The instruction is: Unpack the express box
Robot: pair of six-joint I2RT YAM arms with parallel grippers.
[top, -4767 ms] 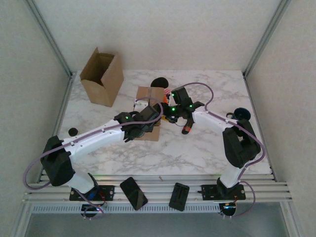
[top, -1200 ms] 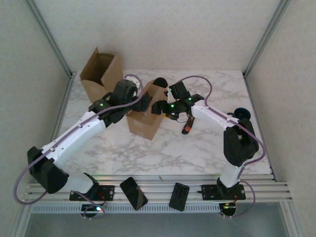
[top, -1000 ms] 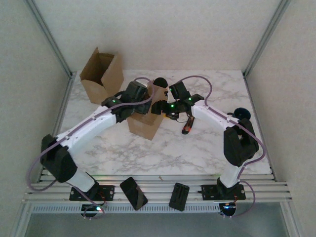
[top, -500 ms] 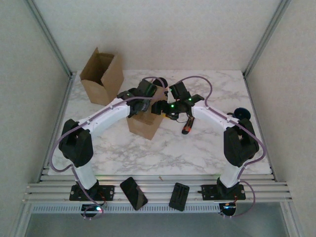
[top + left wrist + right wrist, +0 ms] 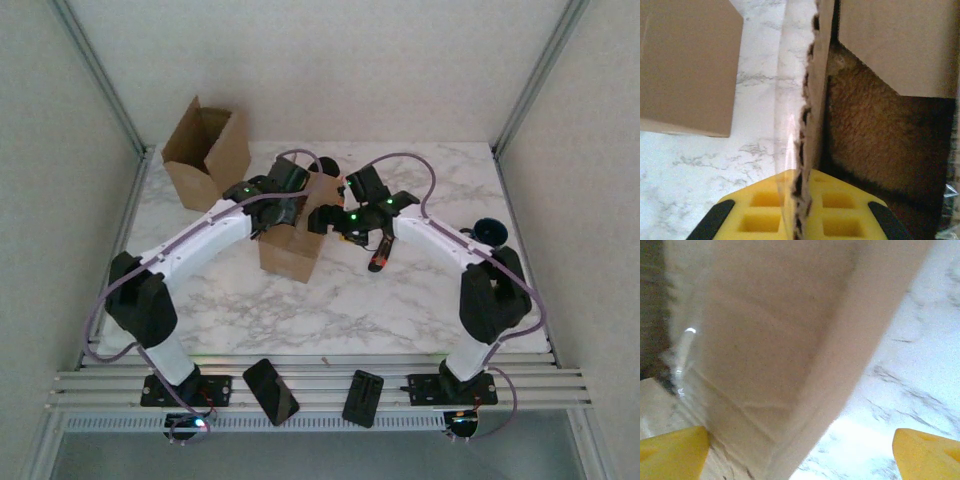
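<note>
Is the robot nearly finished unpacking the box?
Not yet. Done: the middle box is open on top. In hand: the left pincer pinches the edge of one flap, and the right pincer is open beside the box's wall. Left: taking things out. The inside looks dark, so I can't tell what's there.

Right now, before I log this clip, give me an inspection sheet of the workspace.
Surface: marble table, white with grey veins.
Job's things: express box upright mid-table, opened; red-and-black cylinder lying to its right, apart from it.
Clutter: second open carton at far left; black disc behind the box; two black devices on the near rail.
Grippers: left gripper shut on the express box's torn wall edge; right gripper open beside the box.
Cables: purple cables looping along both arms.
Surroundings: white panels, metal frame posts.
</note>
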